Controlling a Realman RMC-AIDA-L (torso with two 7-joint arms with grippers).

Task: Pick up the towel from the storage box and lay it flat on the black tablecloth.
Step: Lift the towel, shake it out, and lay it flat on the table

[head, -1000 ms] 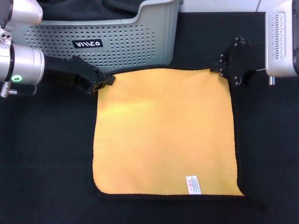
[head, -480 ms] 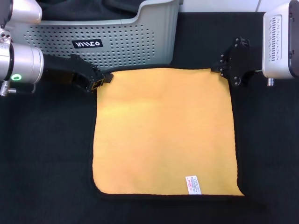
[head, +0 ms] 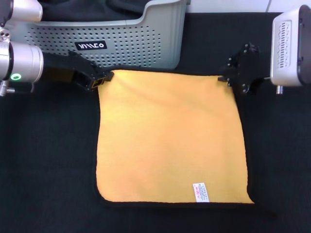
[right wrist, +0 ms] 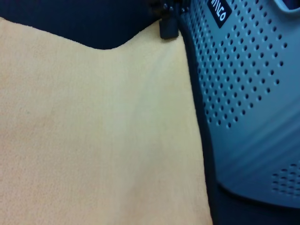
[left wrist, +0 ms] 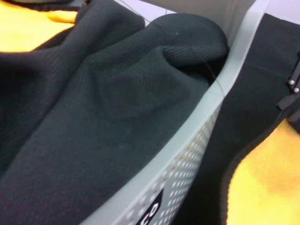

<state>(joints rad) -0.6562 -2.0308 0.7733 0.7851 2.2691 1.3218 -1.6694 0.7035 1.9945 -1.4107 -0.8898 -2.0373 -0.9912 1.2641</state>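
black tablecloth [head: 48,160]: filled the frame under everything.
towel [head: 170,136]: lay flat, yellow face up, centre frame, just below storage box [head: 131,46].
left gripper [head: 99,81]: clamped its upper-left corner.
right gripper [head: 232,77]: clamped its upper-right corner.

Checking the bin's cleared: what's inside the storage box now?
A dark cloth lies bunched in the box, with a yellow cloth beside it. The box floor beneath is covered. The towel is outside, spread on the tablecloth.
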